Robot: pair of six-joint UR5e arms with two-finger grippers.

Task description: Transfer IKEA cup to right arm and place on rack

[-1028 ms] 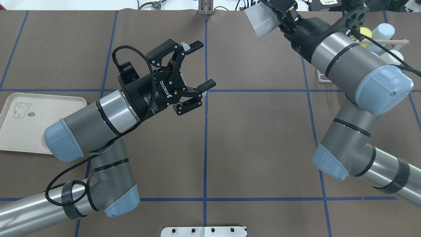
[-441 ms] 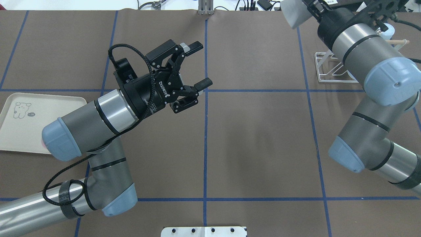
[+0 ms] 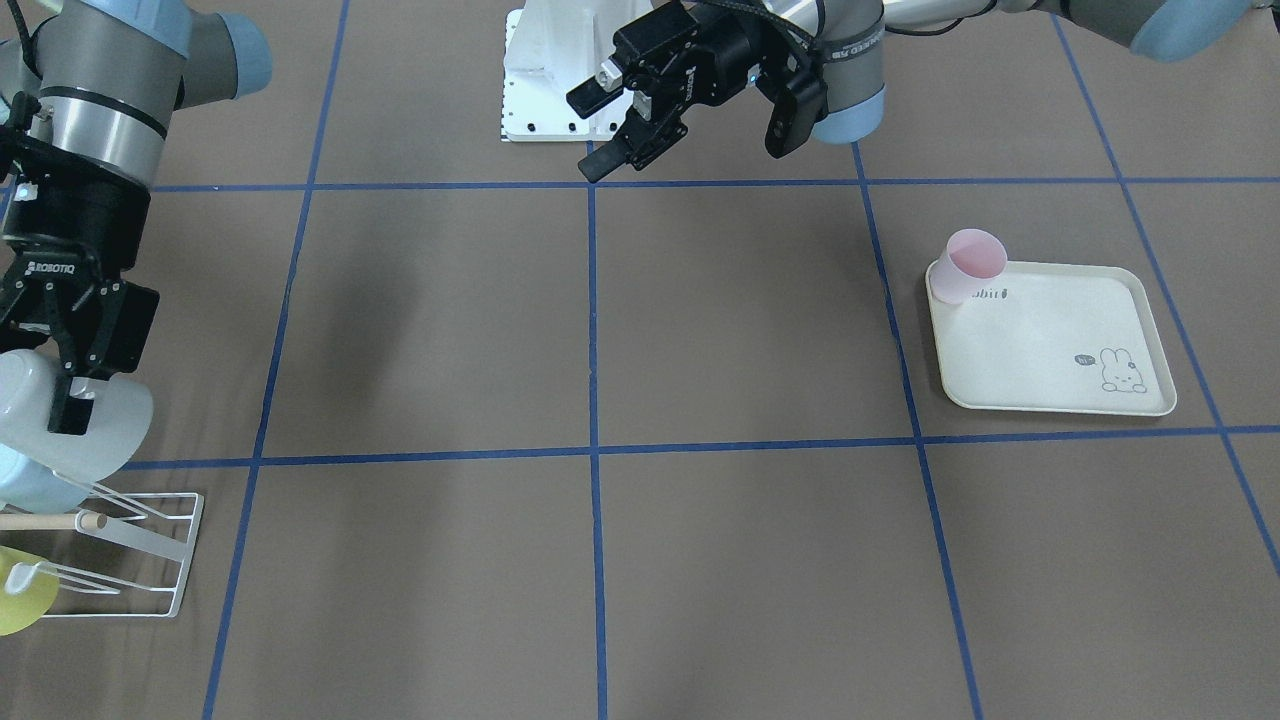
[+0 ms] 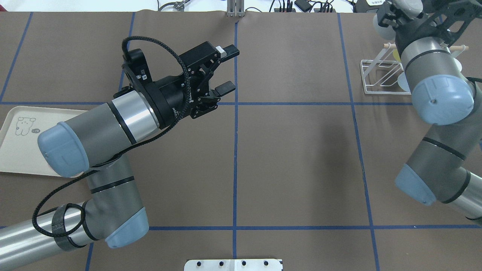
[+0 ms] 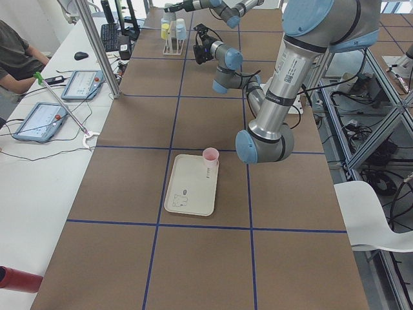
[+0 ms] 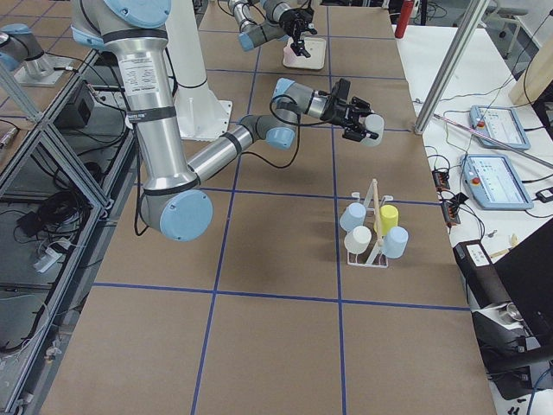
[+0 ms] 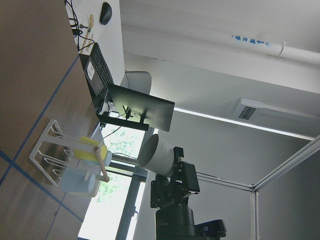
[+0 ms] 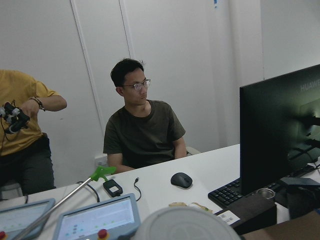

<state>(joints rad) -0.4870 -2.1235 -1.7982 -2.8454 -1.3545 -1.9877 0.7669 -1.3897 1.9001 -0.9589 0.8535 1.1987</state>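
My right gripper (image 3: 74, 400) is shut around the body of a white cup (image 3: 85, 425). It holds the cup on its side just above the low white wire rack (image 3: 191, 545) with the wooden rod (image 3: 55, 521). In the overhead view the cup (image 4: 379, 25) is at the far right corner, over the rack (image 4: 378, 91). The left wrist view shows the cup (image 7: 154, 151) in the air above the rack (image 7: 47, 150). My left gripper (image 4: 227, 69) is open and empty above the table's middle, far from the cup.
The rack holds several cups, among them a yellow one (image 6: 389, 214) and a light blue one (image 6: 396, 242). A pink cup (image 3: 970, 262) stands at a corner of the cream rabbit-print tray (image 3: 1050, 340) on my left side. Operators sit beyond the far edge.
My right arm has swung to the right with the white cup, from beside the rack to over it. My left arm has drawn back a little and turned, still open.
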